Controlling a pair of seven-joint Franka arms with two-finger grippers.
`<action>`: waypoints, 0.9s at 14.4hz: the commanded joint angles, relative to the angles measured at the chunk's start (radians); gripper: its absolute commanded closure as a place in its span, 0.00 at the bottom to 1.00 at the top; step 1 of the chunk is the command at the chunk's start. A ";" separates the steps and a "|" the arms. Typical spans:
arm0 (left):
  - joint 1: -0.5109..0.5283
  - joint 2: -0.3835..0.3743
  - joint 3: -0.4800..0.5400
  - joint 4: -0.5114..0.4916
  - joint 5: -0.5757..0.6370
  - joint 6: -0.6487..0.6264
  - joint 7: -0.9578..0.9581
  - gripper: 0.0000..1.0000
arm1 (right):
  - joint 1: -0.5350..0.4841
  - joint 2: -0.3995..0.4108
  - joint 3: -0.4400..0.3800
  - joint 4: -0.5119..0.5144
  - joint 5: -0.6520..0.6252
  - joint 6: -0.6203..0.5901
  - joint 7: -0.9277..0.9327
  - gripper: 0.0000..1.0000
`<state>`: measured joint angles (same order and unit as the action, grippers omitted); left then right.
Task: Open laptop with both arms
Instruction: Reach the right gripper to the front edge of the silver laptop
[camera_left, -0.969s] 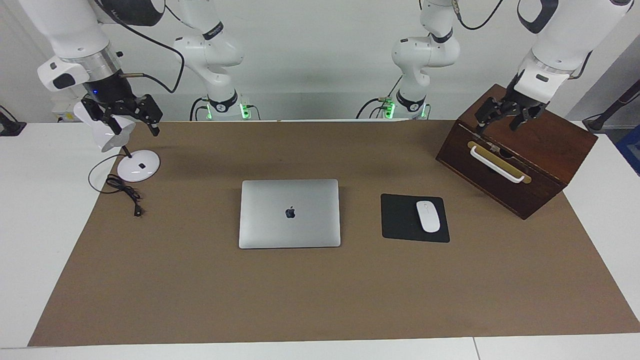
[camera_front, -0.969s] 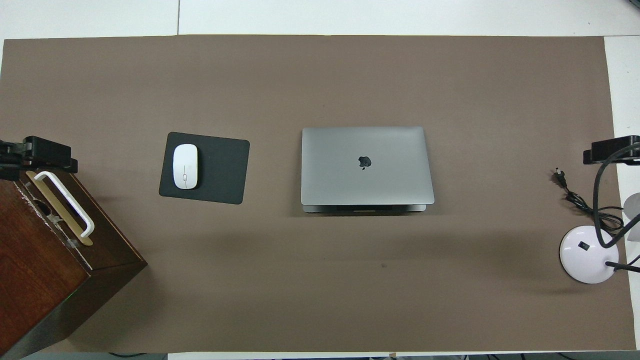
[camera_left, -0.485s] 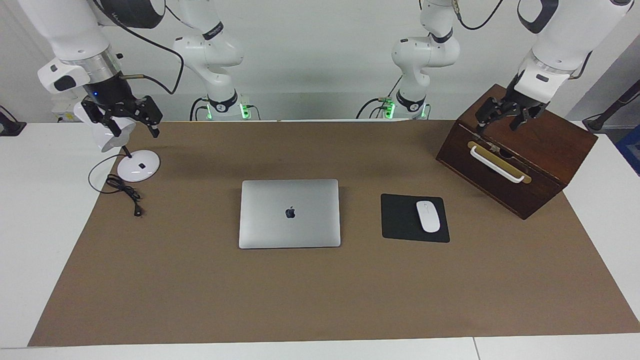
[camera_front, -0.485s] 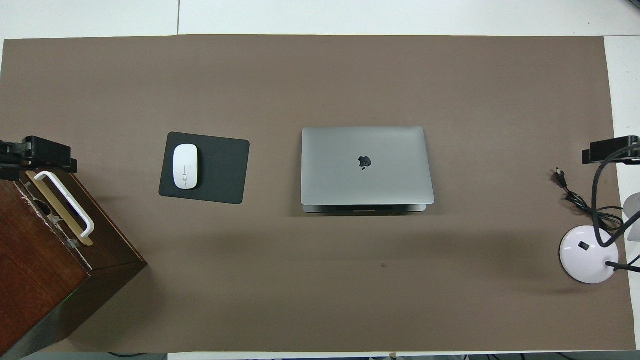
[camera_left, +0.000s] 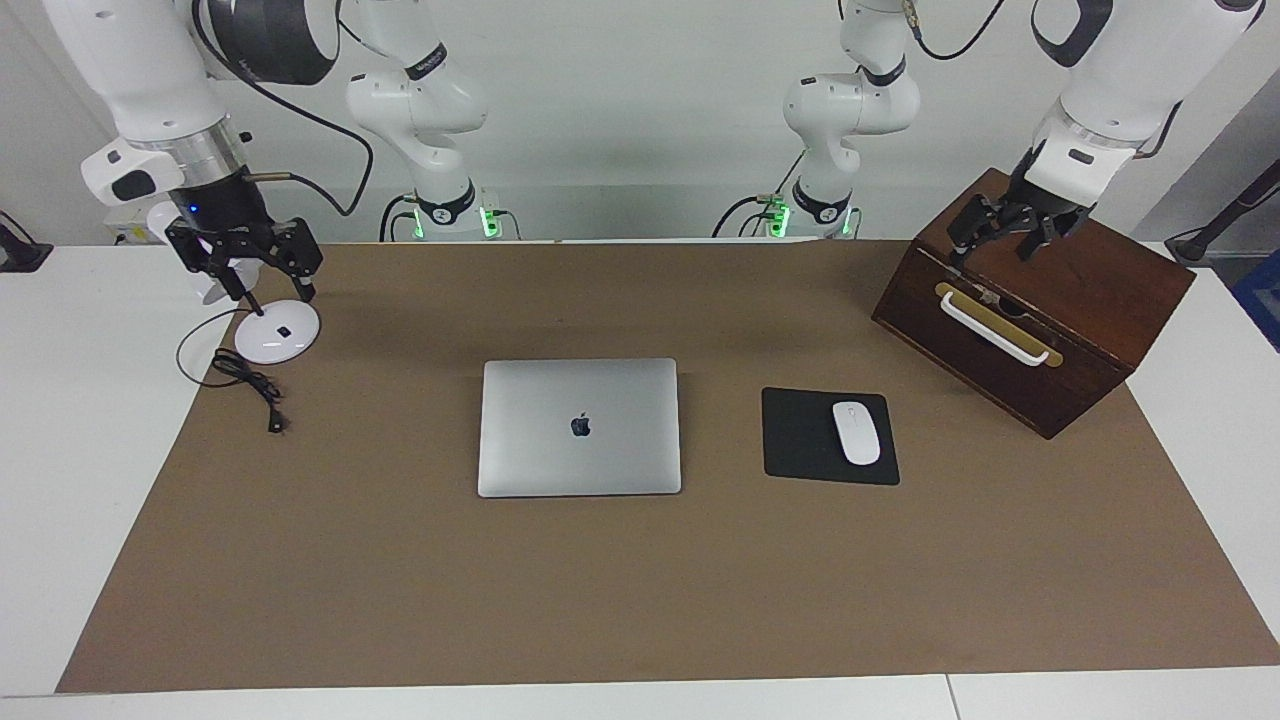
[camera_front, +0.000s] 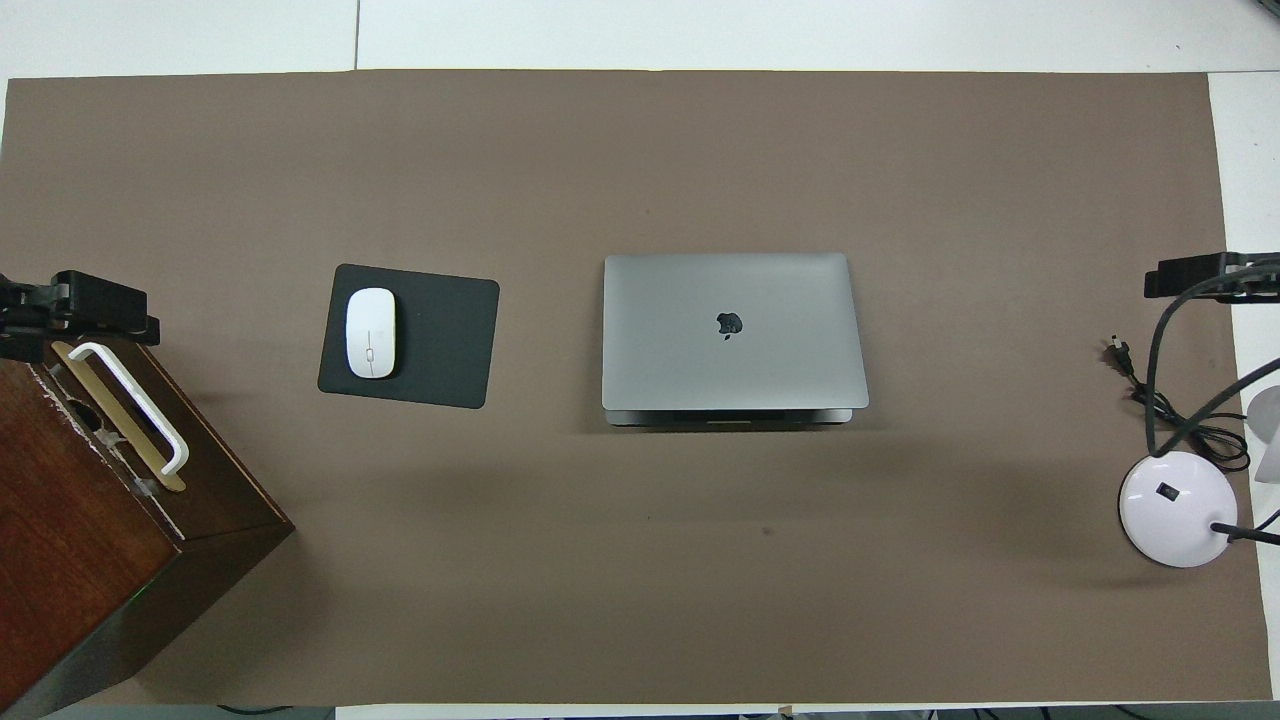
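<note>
- Silver-grey laptop (camera_left: 579, 427) lies closed; the overhead view alone shows its hinge edge.
- Left gripper (camera_left: 1006, 241) over the wooden box (camera_left: 1085, 300), right gripper (camera_left: 255, 265) over the lamp (camera_left: 272, 338): both spread, empty.
- Bare mat (camera_left: 640, 590) surrounds the laptop.

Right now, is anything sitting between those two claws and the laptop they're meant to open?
Nothing visible blocks either. The right gripper hangs open over the lamp, the left gripper open over the wooden box; the mouse and its pad lie on the mat between the left one and the laptop.

Silver laptop (camera_left: 579, 427), dark logo. Black pad (camera_left: 812, 437), white mouse (camera_left: 856, 432). Dark-brown wood box (camera_left: 1060, 290), white handle (camera_left: 995, 328). Brown mat (camera_left: 640, 580), white lamp (camera_left: 270, 335).
</note>
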<state>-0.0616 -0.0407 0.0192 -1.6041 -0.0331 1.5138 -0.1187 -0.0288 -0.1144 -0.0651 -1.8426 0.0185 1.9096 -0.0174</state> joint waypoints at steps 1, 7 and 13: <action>-0.009 -0.019 0.002 -0.025 -0.001 0.043 -0.052 0.77 | 0.004 -0.033 0.017 -0.142 0.052 0.196 0.045 0.10; 0.006 -0.015 0.004 -0.020 -0.010 0.055 -0.053 1.00 | 0.346 -0.106 0.019 -0.401 0.173 0.645 0.544 0.06; 0.005 -0.010 0.005 -0.039 -0.037 0.196 -0.045 1.00 | 0.539 -0.102 0.019 -0.591 0.175 1.061 0.931 0.01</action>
<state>-0.0604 -0.0399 0.0244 -1.6125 -0.0423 1.6544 -0.1595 0.4740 -0.1877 -0.0378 -2.3331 0.1763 2.8445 0.8367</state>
